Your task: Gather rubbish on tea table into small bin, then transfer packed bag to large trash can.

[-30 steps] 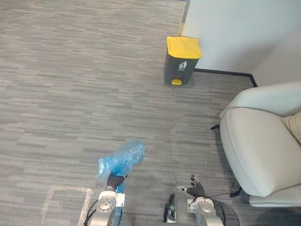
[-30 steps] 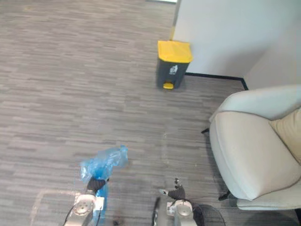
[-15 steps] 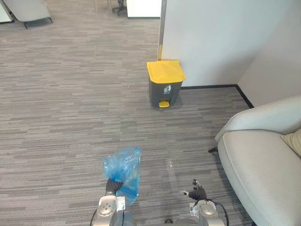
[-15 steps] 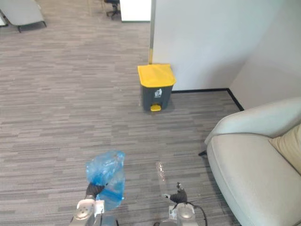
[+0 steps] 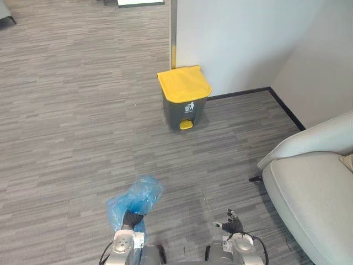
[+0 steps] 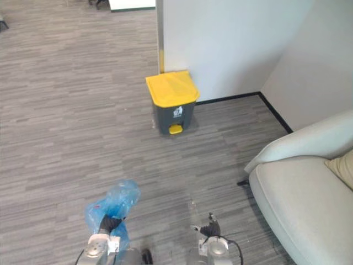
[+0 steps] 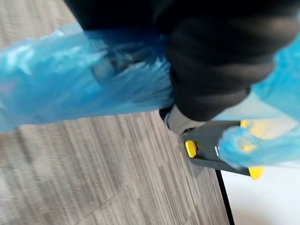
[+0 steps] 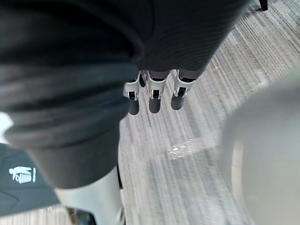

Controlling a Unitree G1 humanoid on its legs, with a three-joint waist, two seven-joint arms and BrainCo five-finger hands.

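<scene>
A packed blue bag (image 5: 135, 199) is held clamped in the fingers of the left hand (image 5: 131, 219), well apart from the trash can (image 5: 185, 106) at the wall (image 5: 237, 38). The fingers of the right hand (image 5: 231, 223) are seen relaxed and apart, empty. The grip is best held until the yellow lid (image 5: 183, 84) is raised.

Open grey floor (image 5: 83, 121) stretches from the trash can (image 5: 183, 98) back to the blue bag (image 5: 135, 197) gripped in the left hand (image 5: 131, 220), a clear lane toward the can's front. The can's yellow lid (image 5: 183, 83) seems to lie shut over its mouth, and the white wall (image 5: 237, 38) stands close behind it. Right of the can and nearer the robot, a pale armchair (image 5: 314, 193) hems the floor in beside the relaxed right hand (image 5: 231, 223).
</scene>
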